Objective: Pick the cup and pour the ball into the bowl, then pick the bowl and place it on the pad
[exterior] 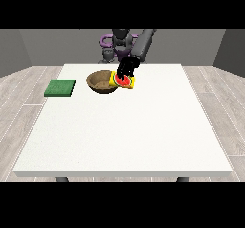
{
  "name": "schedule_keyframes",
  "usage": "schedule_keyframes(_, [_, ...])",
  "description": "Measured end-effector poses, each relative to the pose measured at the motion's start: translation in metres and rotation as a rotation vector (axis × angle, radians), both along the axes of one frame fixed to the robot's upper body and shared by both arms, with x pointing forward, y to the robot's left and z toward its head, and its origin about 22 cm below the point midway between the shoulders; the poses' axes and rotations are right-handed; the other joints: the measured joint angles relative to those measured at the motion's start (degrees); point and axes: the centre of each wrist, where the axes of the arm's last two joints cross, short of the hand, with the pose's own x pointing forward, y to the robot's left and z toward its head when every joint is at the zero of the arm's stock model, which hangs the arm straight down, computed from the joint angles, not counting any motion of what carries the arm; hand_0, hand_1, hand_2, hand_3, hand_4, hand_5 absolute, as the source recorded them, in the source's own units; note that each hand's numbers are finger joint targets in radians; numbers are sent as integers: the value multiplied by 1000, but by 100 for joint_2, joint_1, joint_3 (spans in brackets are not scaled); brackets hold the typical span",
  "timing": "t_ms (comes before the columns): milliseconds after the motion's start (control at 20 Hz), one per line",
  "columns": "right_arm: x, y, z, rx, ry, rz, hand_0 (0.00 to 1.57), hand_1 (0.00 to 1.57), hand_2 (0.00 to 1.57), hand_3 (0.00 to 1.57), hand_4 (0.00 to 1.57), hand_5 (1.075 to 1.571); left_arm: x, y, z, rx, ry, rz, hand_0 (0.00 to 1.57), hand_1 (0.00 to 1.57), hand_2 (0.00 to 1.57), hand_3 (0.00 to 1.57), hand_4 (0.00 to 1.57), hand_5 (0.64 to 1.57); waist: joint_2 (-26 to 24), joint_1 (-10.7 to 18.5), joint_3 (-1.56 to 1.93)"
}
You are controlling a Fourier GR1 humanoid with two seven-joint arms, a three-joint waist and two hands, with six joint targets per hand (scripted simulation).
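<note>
You have one hand (126, 69) in sight, the one at the view's right, reaching down from the robot at the desk's (124, 136) far edge. Its fingers are curled round the yellow cup (122, 82), which is tipped over with the red picture on its side facing the near edge. The cup's mouth touches the rim of the brown bowl (101, 83), which sits on the desk just beside it, towards the left edge and near the far edge. You cannot make out the ball. The green pad (60, 88) lies flat by the left edge, well apart from the bowl.
</note>
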Motion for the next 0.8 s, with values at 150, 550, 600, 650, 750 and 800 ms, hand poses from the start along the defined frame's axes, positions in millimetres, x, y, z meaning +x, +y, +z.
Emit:
schedule_keyframes(150, [4,0,-5,-7,31,-6,0,0,0,0,384,1565,-4,-20,-9,150,39,-22,1454,1454,1571,1571,939,1490,-206,25,0])
schedule_keyframes(550, [11,-8,-37,8,140,-45,0,0,0,0,379,1566,-7,-66,-8,589,38,-68,1500,1500,1571,1571,1045,1509,-769,280,-4])
schedule_keyframes(600, [12,-9,-40,7,148,-57,0,0,0,0,384,1566,-8,-74,-7,622,35,-75,1497,1497,1571,1571,1035,1516,-800,316,-4])
schedule_keyframes(650, [14,-8,-44,7,155,-65,0,0,0,0,387,1566,-10,-81,-6,651,30,-80,1498,1498,1571,1571,1047,1513,-820,345,-6])
schedule_keyframes(750, [13,-7,-48,10,159,-58,0,0,0,0,378,1564,-14,-89,-8,690,27,-77,1499,1499,1571,1571,1059,1507,-849,331,-8])
schedule_keyframes(800, [13,-11,-50,8,163,-62,0,0,0,0,384,1565,-17,-93,-10,702,27,-85,1498,1498,1571,1571,1061,1506,-881,389,-10])
